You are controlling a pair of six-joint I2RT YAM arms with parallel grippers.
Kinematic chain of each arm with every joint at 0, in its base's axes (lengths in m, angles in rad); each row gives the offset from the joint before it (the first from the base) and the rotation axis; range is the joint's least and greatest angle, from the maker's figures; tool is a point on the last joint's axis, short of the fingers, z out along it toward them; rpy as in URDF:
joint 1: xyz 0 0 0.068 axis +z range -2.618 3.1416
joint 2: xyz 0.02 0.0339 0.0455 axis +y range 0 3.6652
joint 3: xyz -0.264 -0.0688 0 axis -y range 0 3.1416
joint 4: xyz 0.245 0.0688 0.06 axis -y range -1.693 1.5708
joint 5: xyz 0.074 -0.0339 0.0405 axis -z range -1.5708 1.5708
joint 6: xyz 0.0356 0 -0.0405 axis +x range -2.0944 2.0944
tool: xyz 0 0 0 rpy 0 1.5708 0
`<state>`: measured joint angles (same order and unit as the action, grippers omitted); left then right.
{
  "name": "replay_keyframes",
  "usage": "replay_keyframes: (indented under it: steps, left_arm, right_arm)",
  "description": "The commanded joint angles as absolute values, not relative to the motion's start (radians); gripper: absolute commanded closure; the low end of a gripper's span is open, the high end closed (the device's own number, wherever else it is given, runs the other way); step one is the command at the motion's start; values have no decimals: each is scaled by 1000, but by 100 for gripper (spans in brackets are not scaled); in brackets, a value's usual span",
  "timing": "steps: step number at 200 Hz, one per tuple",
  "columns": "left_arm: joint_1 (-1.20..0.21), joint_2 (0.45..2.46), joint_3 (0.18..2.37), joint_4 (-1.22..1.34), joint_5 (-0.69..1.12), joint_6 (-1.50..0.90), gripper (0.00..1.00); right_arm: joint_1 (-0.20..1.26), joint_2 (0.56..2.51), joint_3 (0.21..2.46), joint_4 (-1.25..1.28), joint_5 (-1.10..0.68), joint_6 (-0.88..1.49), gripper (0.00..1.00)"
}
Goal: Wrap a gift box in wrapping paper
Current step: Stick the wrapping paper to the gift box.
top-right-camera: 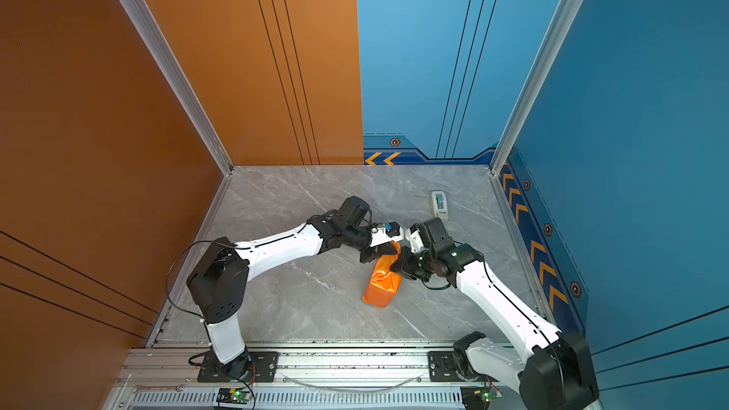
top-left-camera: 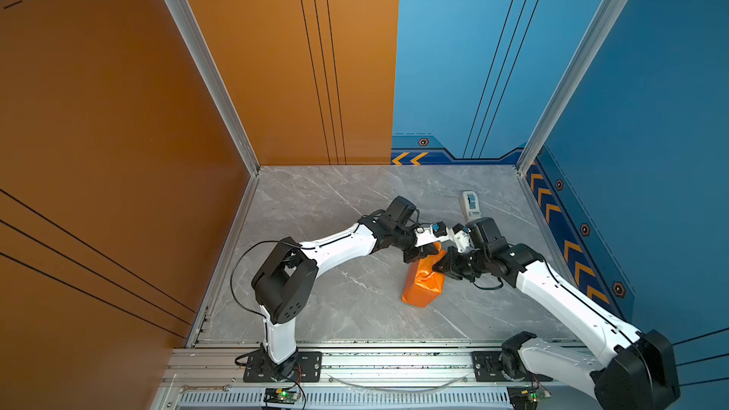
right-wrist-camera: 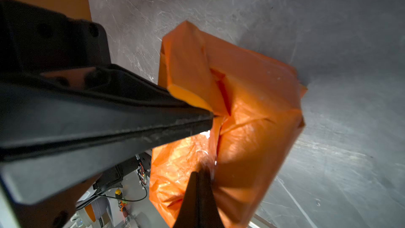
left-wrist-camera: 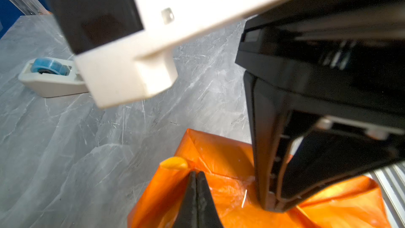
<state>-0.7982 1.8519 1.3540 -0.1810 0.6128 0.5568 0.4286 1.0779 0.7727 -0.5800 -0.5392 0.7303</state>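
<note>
Wrapping paper point(top-left-camera: 424, 282) is lying on the table point(top-left-camera: 315, 211), hiding the gift box. The left gripper point(left-wrist-camera: 197, 175) and right gripper point(right-wrist-camera: 201, 172), both closed, are pressing its end folds. Any jerk is probably risking folds springing open or tearing.

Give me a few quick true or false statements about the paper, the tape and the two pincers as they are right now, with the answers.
1. The wrapping paper shows its orange face outward. True.
2. The tape dispenser sits on top of the paper. False: it stands on the table, apart from the paper.
3. Both pincers are wide open. False: the left pincer and the right pincer are both shut.
4. The tips of both pincers are at the paper. True.
</note>
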Motion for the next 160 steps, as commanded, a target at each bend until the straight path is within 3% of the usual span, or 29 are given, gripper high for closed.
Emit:
replay_keyframes:
  steps: [1, 63, 85, 127, 142, 160]
  left_arm:
    - [-795, 1899, 1311, -308, 528, 567, 99]
    - [-802, 1894, 1313, -305, 522, 564, 98]
    - [-806, 1873, 1324, -306, 520, 557, 92]
    - [-817, 1788, 1393, -301, 525, 525, 70]
    - [-818, 1749, 1411, -292, 513, 508, 58]
    - [-811, 1682, 1396, -243, 481, 460, 50]
  right_arm:
    - [427, 1018, 664, -667, -478, 791, 100]
    - [436, 886, 568, -657, -495, 864, 100]
    - [423, 844, 607, -688, -479, 861, 100]
    - [321, 780, 681, -731, -472, 834, 66]
    - [311, 793, 690, -742, -443, 818, 63]
    - [315, 835, 686, -726, -406, 804, 62]
